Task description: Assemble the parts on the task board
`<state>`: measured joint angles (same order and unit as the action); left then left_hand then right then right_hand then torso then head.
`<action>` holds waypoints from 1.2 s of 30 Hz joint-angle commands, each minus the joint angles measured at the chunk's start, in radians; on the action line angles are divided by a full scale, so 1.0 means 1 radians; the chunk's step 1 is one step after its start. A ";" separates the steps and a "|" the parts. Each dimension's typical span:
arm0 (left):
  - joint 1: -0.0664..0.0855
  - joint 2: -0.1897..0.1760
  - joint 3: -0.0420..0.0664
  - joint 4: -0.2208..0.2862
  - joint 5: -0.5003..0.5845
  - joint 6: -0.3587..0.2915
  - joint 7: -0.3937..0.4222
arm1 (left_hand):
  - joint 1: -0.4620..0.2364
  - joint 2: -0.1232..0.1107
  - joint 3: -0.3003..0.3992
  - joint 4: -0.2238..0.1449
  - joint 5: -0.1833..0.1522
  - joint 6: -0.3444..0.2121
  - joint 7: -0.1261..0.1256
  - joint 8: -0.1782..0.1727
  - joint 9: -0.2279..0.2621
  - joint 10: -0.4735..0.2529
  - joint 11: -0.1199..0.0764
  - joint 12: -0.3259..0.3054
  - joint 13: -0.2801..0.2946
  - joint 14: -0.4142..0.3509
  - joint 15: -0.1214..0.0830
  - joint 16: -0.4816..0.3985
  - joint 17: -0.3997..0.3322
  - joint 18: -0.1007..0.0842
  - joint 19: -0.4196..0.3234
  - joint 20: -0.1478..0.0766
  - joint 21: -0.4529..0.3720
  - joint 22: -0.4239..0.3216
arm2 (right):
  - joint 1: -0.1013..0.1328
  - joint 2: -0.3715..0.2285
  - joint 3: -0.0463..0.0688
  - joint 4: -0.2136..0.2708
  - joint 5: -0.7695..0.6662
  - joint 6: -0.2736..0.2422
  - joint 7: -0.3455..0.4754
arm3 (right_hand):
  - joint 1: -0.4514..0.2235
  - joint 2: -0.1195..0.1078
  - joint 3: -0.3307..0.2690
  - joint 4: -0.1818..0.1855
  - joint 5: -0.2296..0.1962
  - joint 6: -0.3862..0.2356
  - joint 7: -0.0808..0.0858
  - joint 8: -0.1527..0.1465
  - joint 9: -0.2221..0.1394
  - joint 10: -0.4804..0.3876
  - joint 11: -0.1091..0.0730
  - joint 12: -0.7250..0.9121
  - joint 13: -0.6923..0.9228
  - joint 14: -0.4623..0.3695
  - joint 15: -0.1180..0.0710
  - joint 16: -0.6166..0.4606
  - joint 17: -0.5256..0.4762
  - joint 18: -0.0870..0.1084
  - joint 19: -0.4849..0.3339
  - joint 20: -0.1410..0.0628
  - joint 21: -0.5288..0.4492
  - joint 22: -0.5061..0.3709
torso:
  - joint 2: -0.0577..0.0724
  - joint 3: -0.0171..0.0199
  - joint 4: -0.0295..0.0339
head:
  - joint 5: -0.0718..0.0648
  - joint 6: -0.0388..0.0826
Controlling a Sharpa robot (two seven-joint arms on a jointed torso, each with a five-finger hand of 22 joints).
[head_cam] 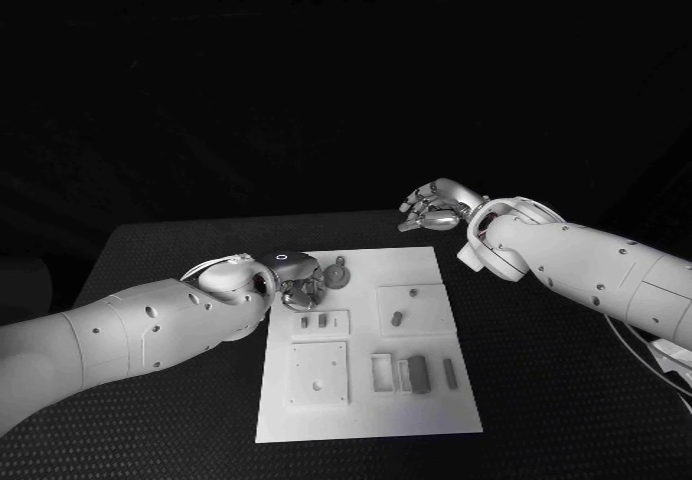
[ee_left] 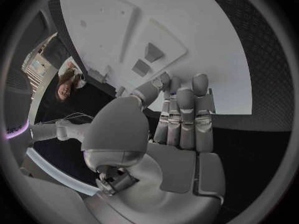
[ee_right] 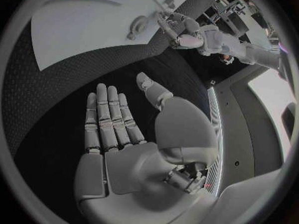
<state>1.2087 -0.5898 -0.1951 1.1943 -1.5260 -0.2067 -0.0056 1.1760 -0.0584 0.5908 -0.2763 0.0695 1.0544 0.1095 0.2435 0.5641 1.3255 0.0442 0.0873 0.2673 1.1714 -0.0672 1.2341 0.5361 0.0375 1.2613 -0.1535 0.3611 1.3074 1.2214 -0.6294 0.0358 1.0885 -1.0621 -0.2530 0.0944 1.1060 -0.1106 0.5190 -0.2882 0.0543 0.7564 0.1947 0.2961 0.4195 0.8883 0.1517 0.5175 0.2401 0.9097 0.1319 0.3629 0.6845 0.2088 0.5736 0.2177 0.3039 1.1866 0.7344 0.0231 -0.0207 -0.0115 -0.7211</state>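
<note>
Hands point(head_cam: 300, 290) point(head_cam: 430, 209) empty; parts point(head_cam: 415, 373) on board point(head_cam: 368, 425)

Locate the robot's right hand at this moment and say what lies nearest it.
In the head view the right hand hangs, holding nothing, above the black table just beyond the far right corner of the task board.

Arms: smooth white shells, rounded segments, small dark screw holes dotted along them. Left hand point(head_cam: 299, 290) and right hand point(head_cam: 433, 208): silver metal, segmented fingers, bulbous thumb base. Left wrist carries a black cap.
</note>
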 commanded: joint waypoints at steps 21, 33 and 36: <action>-0.013 -0.004 -0.009 -0.006 0.010 0.023 -0.008 | -0.006 -0.020 0.001 -0.003 -0.003 -0.046 0.026 -0.021 -0.017 -0.021 0.009 -0.021 0.002 -0.010 0.008 0.001 -0.003 0.032 -0.008 -0.005 0.002 0.022 | -0.001 -0.001 0.000 0.003 -0.001 0.004 0.008 | 0.003 0.001 -0.006 0.000 -0.004 -0.007 0.024 0.006 -0.002 0.007 0.000 -0.008 -0.003 0.004 0.005 -0.006 -0.001 -0.015 -0.005 0.000 -0.007 0.003 | 0.000 -0.0005 0.0008 | -0.004 -0.004; -0.013 -0.009 -0.009 -0.007 0.015 0.010 -0.015 | -0.003 -0.042 -0.001 -0.004 0.000 -0.141 0.041 -0.061 -0.041 -0.043 0.016 -0.020 0.006 -0.018 0.015 0.003 -0.006 0.037 -0.011 0.002 -0.002 0.021 | -0.001 -0.002 0.000 0.002 -0.001 0.003 0.008 | 0.003 -0.001 -0.007 0.000 -0.004 -0.007 0.025 0.006 -0.002 0.007 0.000 -0.009 -0.005 0.002 0.006 -0.008 -0.001 -0.016 -0.006 0.001 -0.009 0.004 | 0.000 -0.0010 0.0014 | -0.005 -0.001; -0.013 -0.011 -0.009 -0.009 0.015 0.010 -0.018 | -0.003 -0.043 -0.002 -0.003 -0.001 -0.161 0.042 -0.067 -0.046 -0.045 0.016 -0.019 0.008 -0.018 0.015 0.004 -0.006 0.038 -0.011 0.003 -0.003 0.021 | -0.002 -0.002 0.000 0.002 -0.001 0.004 0.008 | 0.002 -0.001 -0.007 0.000 -0.004 -0.007 0.025 0.006 -0.002 0.007 0.000 -0.009 -0.006 0.002 0.006 -0.008 -0.001 -0.016 -0.006 0.001 -0.010 0.004 | 0.000 -0.0008 0.0011 | -0.004 -0.001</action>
<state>1.1997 -0.5989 -0.2015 1.1891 -1.5130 -0.2125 -0.0074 1.1748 -0.0935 0.5909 -0.2760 0.0695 0.8977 0.1519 0.1797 0.5193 1.2892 0.0593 0.0686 0.2737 1.1592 -0.0551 1.2343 0.5312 0.0374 1.2540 -0.1537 0.3609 1.3080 1.2205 -0.6312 0.0358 1.0896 -1.0619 -0.2530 0.0942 1.1060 -0.1106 0.5190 -0.2882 0.0543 0.7564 0.1947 0.2961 0.4187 0.8882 0.1518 0.5136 0.2361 0.9098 0.1319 0.3591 0.6846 0.2089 0.5736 0.2177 0.3001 1.1895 0.7342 0.0221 -0.0192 -0.0162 -0.7223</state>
